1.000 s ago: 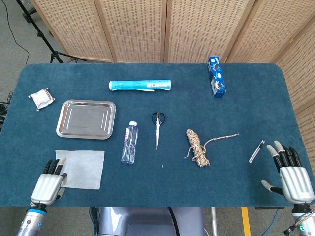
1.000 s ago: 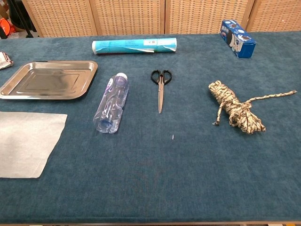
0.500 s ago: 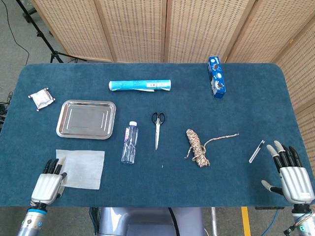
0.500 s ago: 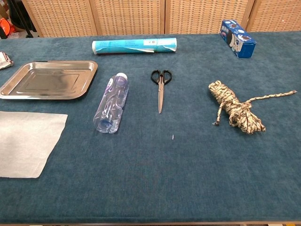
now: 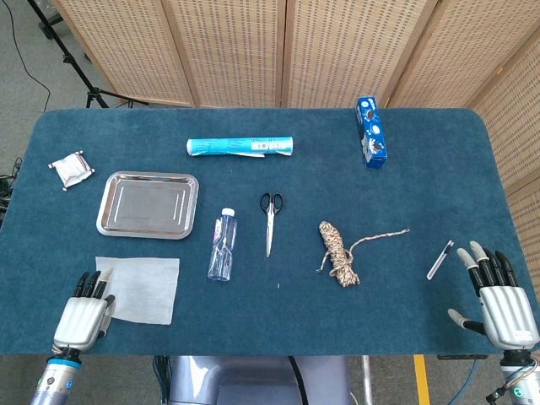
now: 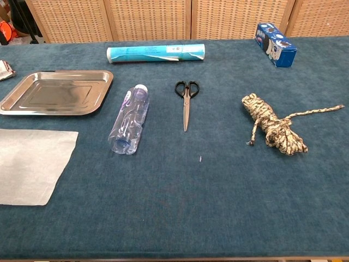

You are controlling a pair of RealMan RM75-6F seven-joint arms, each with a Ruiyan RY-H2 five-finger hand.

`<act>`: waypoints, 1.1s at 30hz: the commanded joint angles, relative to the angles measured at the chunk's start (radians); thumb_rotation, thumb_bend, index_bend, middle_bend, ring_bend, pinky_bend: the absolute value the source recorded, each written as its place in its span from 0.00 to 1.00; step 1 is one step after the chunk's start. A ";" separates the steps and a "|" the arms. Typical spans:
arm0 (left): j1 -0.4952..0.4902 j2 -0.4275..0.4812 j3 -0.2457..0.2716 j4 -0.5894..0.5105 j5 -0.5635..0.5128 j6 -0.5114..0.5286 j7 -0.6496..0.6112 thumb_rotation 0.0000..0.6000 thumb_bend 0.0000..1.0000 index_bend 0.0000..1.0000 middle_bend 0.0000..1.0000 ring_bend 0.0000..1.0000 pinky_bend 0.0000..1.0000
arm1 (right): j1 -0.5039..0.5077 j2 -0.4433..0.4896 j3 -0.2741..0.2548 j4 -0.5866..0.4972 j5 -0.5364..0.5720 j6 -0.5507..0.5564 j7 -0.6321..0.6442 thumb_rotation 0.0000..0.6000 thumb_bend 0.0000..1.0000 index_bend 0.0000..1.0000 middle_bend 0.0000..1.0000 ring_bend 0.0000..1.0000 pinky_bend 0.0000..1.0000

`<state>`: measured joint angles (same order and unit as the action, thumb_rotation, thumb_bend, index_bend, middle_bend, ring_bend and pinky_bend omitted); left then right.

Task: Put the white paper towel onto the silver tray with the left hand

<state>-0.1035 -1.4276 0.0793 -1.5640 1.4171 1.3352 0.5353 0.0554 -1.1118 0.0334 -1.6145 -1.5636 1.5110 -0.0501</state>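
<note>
silver tray (image 5: 148, 205) lying just beyond white paper towel (image 5: 142, 288), plastic bottle (image 5: 223, 245) beside both | left hand (image 5: 83, 316) resting fingertips on towel's near-left corner, fingers together, gripping nothing | right hand (image 5: 498, 299) spreading fingers, holding nothing

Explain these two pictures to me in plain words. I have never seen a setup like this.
Both pictures come from the robot's own cameras: the head view looks down on the whole table, the chest view looks across it from lower down. The two grey mechanical shapes at the bottom corners of the head view are the robot's left hand and right hand. On the blue cloth lie a silver tray, a white paper towel, a plastic bottle, scissors, a coil of rope, a blue-green roll, a blue box and a small crumpled packet. Neither hand holds anything; the left hand's fingertips reach the towel's near corner.
</note>
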 commanded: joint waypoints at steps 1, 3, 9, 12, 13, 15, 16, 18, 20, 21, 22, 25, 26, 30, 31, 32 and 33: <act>0.000 0.000 0.000 -0.002 0.002 0.002 -0.001 1.00 0.43 0.61 0.00 0.00 0.00 | 0.000 0.000 0.000 0.000 0.000 0.000 0.000 1.00 0.00 0.09 0.00 0.00 0.00; 0.001 0.002 -0.002 -0.005 0.007 0.009 -0.002 1.00 0.43 0.62 0.00 0.00 0.00 | 0.000 0.000 0.000 0.000 0.000 0.000 0.000 1.00 0.00 0.09 0.00 0.00 0.00; 0.000 0.009 -0.010 -0.018 0.026 0.032 0.005 1.00 0.43 0.64 0.00 0.00 0.00 | 0.000 0.000 0.000 -0.001 0.000 0.000 0.000 1.00 0.00 0.09 0.00 0.00 0.00; 0.000 0.015 -0.013 -0.029 0.033 0.039 0.004 1.00 0.43 0.65 0.00 0.00 0.00 | 0.000 0.000 0.001 -0.001 0.000 0.000 0.000 1.00 0.00 0.09 0.00 0.00 0.00; -0.001 0.018 -0.015 -0.033 0.036 0.044 0.007 1.00 0.43 0.65 0.00 0.00 0.00 | 0.000 0.000 0.001 -0.001 0.001 0.000 0.000 1.00 0.00 0.09 0.00 0.00 0.00; -0.001 0.022 -0.018 -0.040 0.041 0.049 0.008 1.00 0.43 0.65 0.00 0.00 0.00 | -0.001 0.000 0.001 -0.001 0.001 0.001 0.001 1.00 0.00 0.09 0.00 0.00 0.00; -0.001 0.025 -0.020 -0.045 0.042 0.052 0.009 1.00 0.43 0.65 0.00 0.00 0.00 | -0.001 0.000 0.001 -0.001 0.001 0.001 0.001 1.00 0.00 0.09 0.00 0.00 0.00; -0.003 0.029 -0.024 -0.051 0.048 0.059 0.013 1.00 0.43 0.66 0.00 0.00 0.00 | -0.001 0.001 0.001 -0.001 0.001 0.002 0.002 1.00 0.00 0.09 0.00 0.00 0.00; -0.004 0.033 -0.029 -0.057 0.050 0.064 0.017 1.00 0.43 0.66 0.00 0.00 0.00 | -0.001 0.001 0.001 -0.001 0.000 0.003 0.002 1.00 0.00 0.09 0.00 0.00 0.00; -0.005 0.035 -0.031 -0.059 0.050 0.065 0.017 1.00 0.43 0.66 0.00 0.00 0.00 | -0.001 0.001 0.001 -0.001 0.000 0.003 0.003 1.00 0.00 0.09 0.00 0.00 0.00; -0.006 0.037 -0.034 -0.062 0.050 0.067 0.017 1.00 0.44 0.67 0.00 0.00 0.00 | -0.001 0.001 0.002 -0.001 0.000 0.003 0.003 1.00 0.00 0.09 0.00 0.00 0.00; -0.011 0.046 -0.049 -0.073 0.047 0.073 0.022 1.00 0.44 0.67 0.00 0.00 0.00 | -0.002 0.001 0.002 0.000 0.001 0.003 0.004 1.00 0.00 0.09 0.00 0.00 0.00; -0.012 0.048 -0.053 -0.076 0.046 0.075 0.023 1.00 0.44 0.67 0.00 0.00 0.00 | -0.002 0.001 0.002 0.000 0.001 0.003 0.004 1.00 0.00 0.09 0.00 0.00 0.00; -0.019 0.059 -0.076 -0.091 0.041 0.086 0.027 1.00 0.45 0.67 0.00 0.00 0.00 | -0.001 0.001 0.002 0.000 0.001 0.002 0.003 1.00 0.00 0.09 0.00 0.00 0.00; -0.021 0.061 -0.082 -0.096 0.039 0.088 0.027 1.00 0.45 0.67 0.00 0.00 0.00 | -0.001 0.001 0.002 0.000 0.001 0.002 0.003 1.00 0.00 0.09 0.00 0.00 0.00; -0.023 0.064 -0.088 -0.100 0.038 0.091 0.028 1.00 0.45 0.67 0.00 0.00 0.00 | -0.001 0.001 0.002 0.000 0.002 0.002 0.003 1.00 0.00 0.09 0.00 0.00 0.00; -0.025 0.067 -0.094 -0.103 0.037 0.094 0.029 1.00 0.45 0.67 0.00 0.00 0.00 | -0.001 0.001 0.002 0.000 0.002 0.002 0.003 1.00 0.00 0.09 0.00 0.00 0.00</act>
<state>-0.1255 -1.3646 -0.0090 -1.6628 1.4560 1.4254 0.5629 0.0544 -1.1114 0.0356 -1.6150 -1.5620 1.5127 -0.0469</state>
